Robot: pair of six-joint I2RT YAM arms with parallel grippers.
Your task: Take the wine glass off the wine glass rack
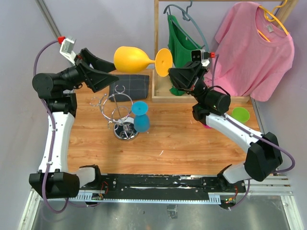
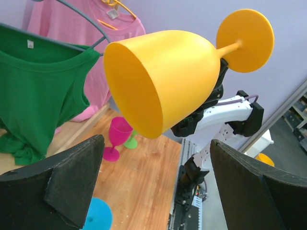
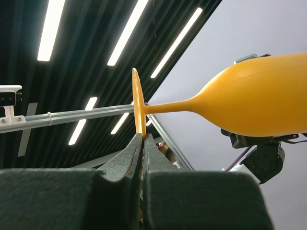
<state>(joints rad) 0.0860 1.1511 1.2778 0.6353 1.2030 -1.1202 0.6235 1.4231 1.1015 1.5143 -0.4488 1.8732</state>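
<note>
Top view: the yellow glass [image 1: 132, 59] lies horizontal in the air at upper centre of the frame, above and clear of the rack [image 1: 116, 106], with its bowl to the left and its foot to the right. The right tool [image 3: 142, 141] pinches the rim of the foot between its pressed-together tips. The left tool [image 1: 111, 70] is spread; in the left wrist view its two fingers [image 2: 72, 177] sit low in the frame, below the bowl's mouth and apart from it. The rack stands on the desk [image 1: 192, 143] at left centre. A blue glass [image 1: 140, 116] is just beside it; whether it hangs or stands cannot be told. A pink glass [image 2: 116, 136] and a green glass [image 1: 240, 115] stand at the right of the desk.
</note>
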